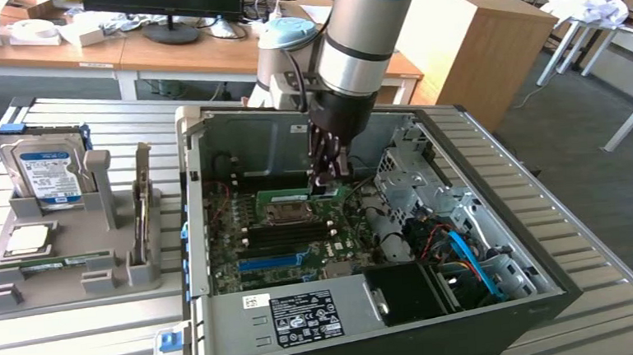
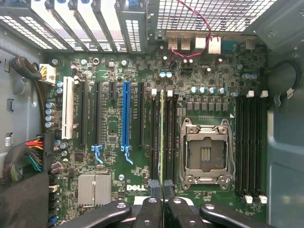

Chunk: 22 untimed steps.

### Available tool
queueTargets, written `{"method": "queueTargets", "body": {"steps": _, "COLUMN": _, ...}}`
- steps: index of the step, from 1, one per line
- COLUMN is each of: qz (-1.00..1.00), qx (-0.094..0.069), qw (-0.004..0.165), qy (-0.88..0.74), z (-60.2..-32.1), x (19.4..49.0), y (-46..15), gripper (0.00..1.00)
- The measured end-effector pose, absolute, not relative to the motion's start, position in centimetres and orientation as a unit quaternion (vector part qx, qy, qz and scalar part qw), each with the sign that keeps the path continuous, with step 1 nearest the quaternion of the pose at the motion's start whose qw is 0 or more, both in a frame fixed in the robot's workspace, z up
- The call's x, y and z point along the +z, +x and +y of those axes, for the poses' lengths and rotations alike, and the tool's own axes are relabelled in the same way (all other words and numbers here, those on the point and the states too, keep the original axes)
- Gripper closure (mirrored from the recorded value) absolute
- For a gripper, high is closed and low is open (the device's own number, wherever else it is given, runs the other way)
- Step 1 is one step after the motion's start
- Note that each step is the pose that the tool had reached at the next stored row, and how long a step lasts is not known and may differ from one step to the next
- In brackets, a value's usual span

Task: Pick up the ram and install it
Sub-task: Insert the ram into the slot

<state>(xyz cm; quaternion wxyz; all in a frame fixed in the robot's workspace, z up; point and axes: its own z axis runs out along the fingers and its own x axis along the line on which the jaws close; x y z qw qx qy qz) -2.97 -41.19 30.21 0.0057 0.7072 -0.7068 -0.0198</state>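
Ram (image 2: 162,137) clenched edge-on between fingers (image 2: 153,186), long axis parallel to memory slots (image 2: 170,137) beside CPU socket (image 2: 205,152), in line with one.

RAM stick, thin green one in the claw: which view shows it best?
Wrist view: the thin green RAM stick shows edge-on along its length, from the shut claw among the black memory slots. Exterior view gives a green sliver under the claw.
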Motion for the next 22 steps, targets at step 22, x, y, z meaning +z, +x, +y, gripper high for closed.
{"method": "queueTargets", "body": {"steps": 22, "qz": -0.707, "qx": -0.020, "qw": 0.006, "qy": 0.707, "z": -41.3, "x": 27.6, "y": -3.0, "gripper": 0.89}}
